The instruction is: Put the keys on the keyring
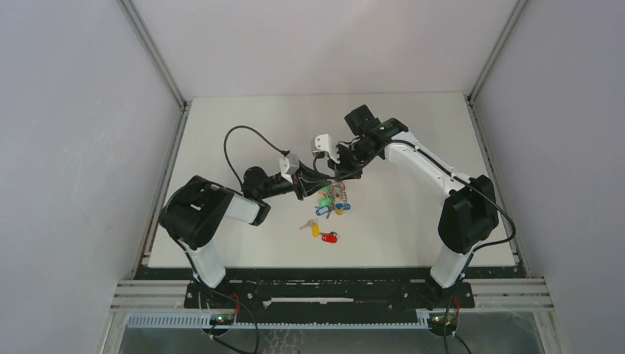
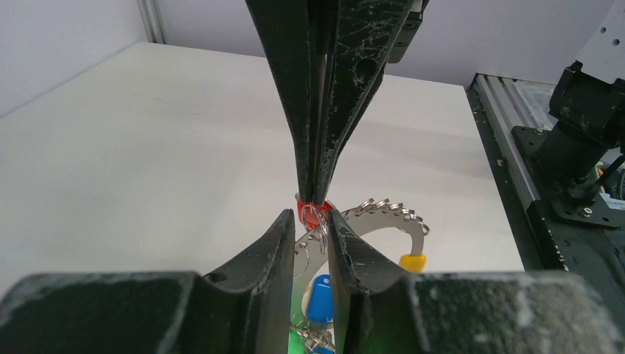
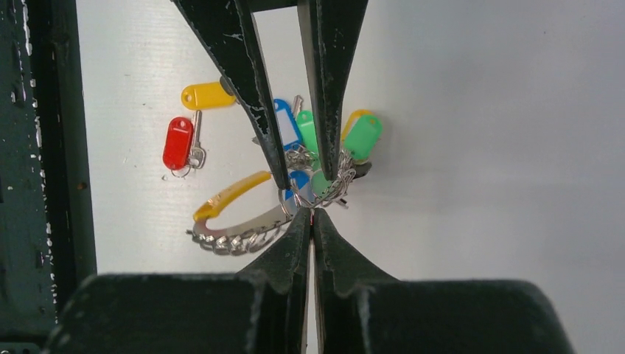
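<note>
The keyring (image 1: 337, 200) is held up over mid-table, a silver curved band (image 2: 383, 221) with a yellow end and a bunch of green and blue tags (image 3: 361, 136). My right gripper (image 3: 311, 214) reaches down over it, shut on a red tag (image 2: 312, 209) with a small split ring; that key's blade is hidden. My left gripper (image 2: 308, 219) is open, its fingers (image 3: 258, 96) straddling the band and the rings. Two loose keys lie on the table just in front of the bunch: one with a yellow tag (image 3: 208, 94) and one with a red tag (image 3: 177, 142).
The white table (image 1: 413, 221) is bounded by grey walls on three sides. A black rail (image 2: 508, 155) and the right arm's base (image 2: 586, 110) stand at the near edge. A black cable (image 1: 236, 140) loops behind the left arm.
</note>
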### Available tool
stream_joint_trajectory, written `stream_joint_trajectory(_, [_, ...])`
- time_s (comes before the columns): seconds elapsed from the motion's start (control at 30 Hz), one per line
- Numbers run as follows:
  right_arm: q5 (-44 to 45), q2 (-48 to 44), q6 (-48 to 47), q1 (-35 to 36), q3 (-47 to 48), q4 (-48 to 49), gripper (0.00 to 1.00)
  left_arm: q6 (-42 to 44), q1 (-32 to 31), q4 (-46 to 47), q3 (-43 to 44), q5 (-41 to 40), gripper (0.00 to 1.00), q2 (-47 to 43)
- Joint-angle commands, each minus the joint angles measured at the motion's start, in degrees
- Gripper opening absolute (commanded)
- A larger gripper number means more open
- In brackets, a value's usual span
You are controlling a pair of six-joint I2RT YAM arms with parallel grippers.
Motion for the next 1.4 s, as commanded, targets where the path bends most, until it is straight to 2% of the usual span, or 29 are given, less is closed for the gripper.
stream_joint_trajectory(0.0, [0.23,-0.16,0.24,0.10,1.96,0.71,0.00,-0.47,0.32,2.91,-1.04,-1.56,0.27,-0.61])
stream_joint_trajectory(0.27, [1.21,-0.49,1.84,0.64,1.42,2.11,0.00,-1.53,0.32,2.91,-2.43,-2.65,0.32,0.11])
stream_joint_trajectory(0.87, [1.73,-1.72,3.40,1.77,-0.16,4.91,0.00,-5.90,-2.05,2.91,2.88,-3.33,0.32,3.86])
stream_joint_trajectory(1.0, [1.87,-2.34,3.54,1.82,-0.75,5.54,0.00,-7.10,-2.23,2.91,4.61,-3.35,0.27,5.05])
stream_joint_trajectory(1.17, [1.98,-3.01,3.97,1.55,-1.50,6.65,0.00,-7.41,-2.78,2.91,4.74,-3.33,0.17,6.45])
stream_joint_trajectory(1.37, [1.60,-4.12,4.55,1.39,-2.24,8.18,0.00,-7.34,-3.19,2.93,4.67,-4.29,0.18,8.48])
